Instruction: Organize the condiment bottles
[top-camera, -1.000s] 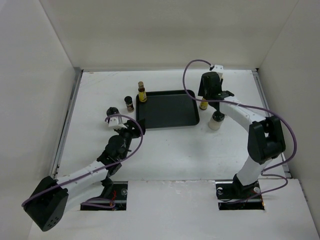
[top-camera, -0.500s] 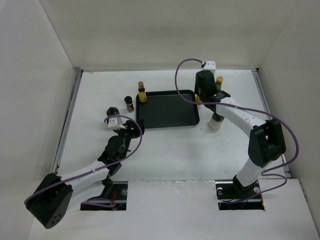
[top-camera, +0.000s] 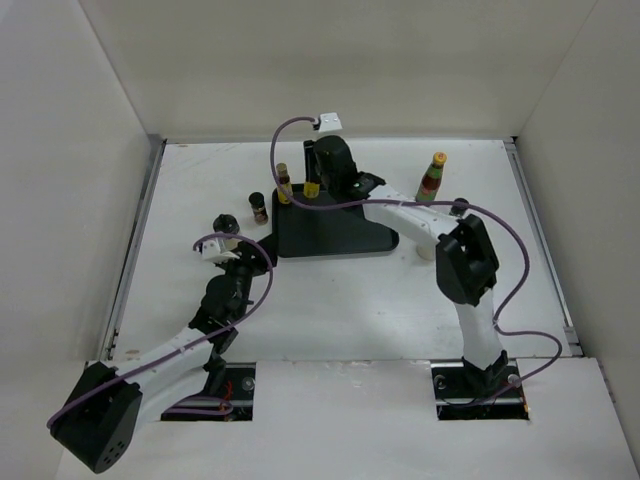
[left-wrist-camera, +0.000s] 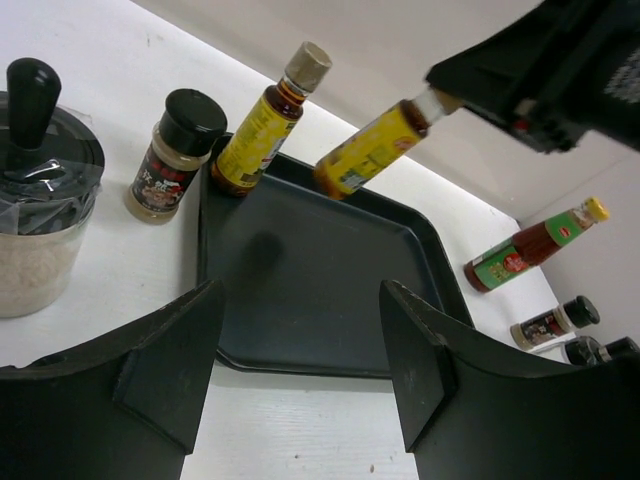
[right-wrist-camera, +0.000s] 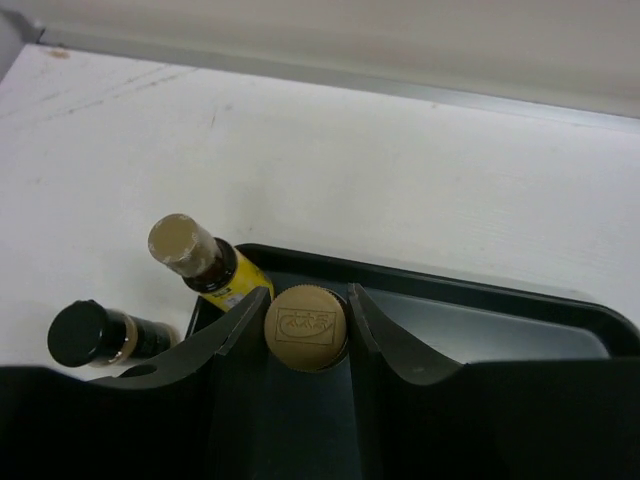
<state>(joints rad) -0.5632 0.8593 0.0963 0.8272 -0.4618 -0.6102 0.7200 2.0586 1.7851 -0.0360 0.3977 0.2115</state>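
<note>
Top external: the right hand (top-camera: 314, 182) holds a yellow bottle (top-camera: 312, 190) over the tray's (top-camera: 345, 232) far-left corner, beside its twin (top-camera: 283, 183). Left wrist: the left hand (left-wrist-camera: 300, 300) is spread and empty off the tray's near edge; the held bottle hangs clear above the tray. Right wrist: the right hand pinches the bottle's cap (right-wrist-camera: 305, 327). Placing seems in hand; next calls for lowering it upright beside the twin, then releasing.

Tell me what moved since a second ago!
The right hand, shut on a yellow bottle, swung left over the tray and now holds it beside the other yellow bottle at the tray's far left corner. That uncovered the red bottle. The left hand barely shifted, open. The tray and black-capped jar stayed.
</note>
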